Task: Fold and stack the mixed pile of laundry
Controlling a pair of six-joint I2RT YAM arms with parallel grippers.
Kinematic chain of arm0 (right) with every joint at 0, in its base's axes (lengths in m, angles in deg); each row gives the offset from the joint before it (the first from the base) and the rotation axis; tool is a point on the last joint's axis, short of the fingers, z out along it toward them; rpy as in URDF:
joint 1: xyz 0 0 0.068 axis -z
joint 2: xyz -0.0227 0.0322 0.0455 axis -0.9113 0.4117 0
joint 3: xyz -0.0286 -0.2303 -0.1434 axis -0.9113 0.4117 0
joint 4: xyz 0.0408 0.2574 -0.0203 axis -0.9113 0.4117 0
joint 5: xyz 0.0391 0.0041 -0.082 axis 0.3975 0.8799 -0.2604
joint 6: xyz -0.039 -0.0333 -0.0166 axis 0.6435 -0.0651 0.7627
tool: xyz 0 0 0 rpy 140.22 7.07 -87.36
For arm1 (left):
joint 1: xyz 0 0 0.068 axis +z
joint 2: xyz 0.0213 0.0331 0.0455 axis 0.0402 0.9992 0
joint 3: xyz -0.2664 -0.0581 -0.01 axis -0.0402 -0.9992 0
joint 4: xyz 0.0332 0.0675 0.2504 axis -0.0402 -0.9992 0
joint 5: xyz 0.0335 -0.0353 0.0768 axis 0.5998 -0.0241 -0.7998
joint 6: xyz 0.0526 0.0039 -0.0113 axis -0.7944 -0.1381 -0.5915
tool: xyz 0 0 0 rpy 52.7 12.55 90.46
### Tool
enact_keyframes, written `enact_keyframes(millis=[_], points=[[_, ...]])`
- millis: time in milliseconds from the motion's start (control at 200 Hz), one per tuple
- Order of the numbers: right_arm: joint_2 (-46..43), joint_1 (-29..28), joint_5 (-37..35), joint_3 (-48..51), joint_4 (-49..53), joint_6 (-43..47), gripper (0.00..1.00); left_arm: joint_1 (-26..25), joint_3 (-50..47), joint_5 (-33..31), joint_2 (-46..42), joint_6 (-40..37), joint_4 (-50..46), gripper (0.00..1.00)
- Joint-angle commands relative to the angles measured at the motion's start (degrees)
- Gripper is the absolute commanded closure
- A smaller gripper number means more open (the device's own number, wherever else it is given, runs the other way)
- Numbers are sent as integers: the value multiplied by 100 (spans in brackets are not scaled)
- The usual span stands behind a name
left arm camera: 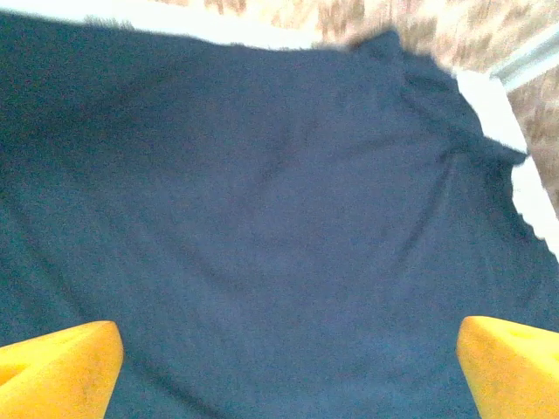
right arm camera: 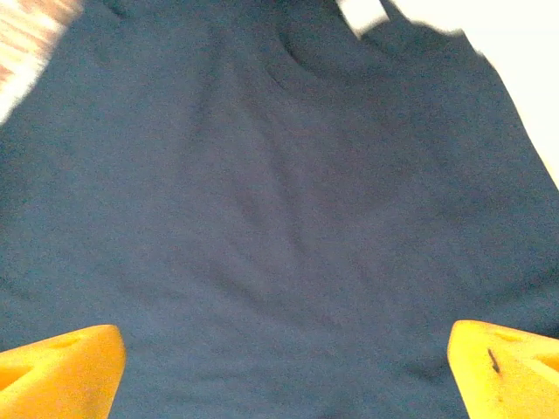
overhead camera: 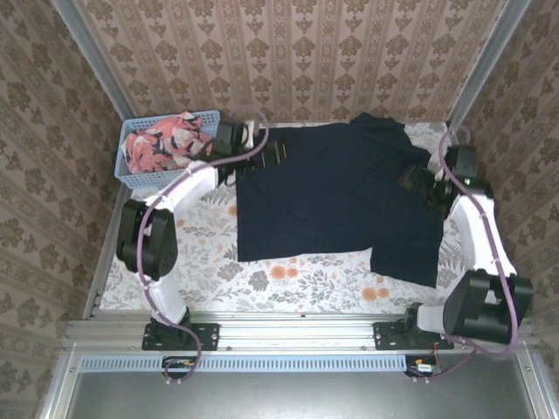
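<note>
The plain dark navy garment [overhead camera: 336,192] lies spread flat across the middle of the floral-covered table. The coral-pink printed garment [overhead camera: 166,144] sits bundled in the light blue basket at the back left. My left gripper [overhead camera: 274,154] hovers at the navy garment's upper left edge, open. My right gripper [overhead camera: 416,180] hangs over the garment's right side, open too. In the left wrist view my left gripper [left arm camera: 288,371] has its orange fingertips [left arm camera: 61,367] wide apart above the navy cloth [left arm camera: 279,192]. The right wrist view has my right gripper [right arm camera: 286,371] spread over the navy cloth [right arm camera: 279,201] below its collar.
The light blue perforated basket [overhead camera: 129,181] stands at the table's back left corner. Floral tablecloth [overhead camera: 288,279] shows in front of the navy garment and along its left side. Metal frame posts and patterned walls close in the left, right and back.
</note>
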Motion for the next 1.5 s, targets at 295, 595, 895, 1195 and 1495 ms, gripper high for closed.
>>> enact_keyframes(millis=[295,595,895,1195,1495], points=[[-1215,11,-680,2025,867,-454,13,-240,-2581,43,-376,892,1429,0],[-1111,97,-1193,2355,664,-903,15,446,-2716,75,298,891,1638,0],[-676,185,-630,2648,373,-905,27,844,-2277,-13,423,509,1218,0],[-987,-494,-777,2861,846,-1507,38,775,-2312,87,379,608,1311,0],[-1339,-1029,-996,2942,1208,-2294,42,750,-2421,187,292,729,1484,0]])
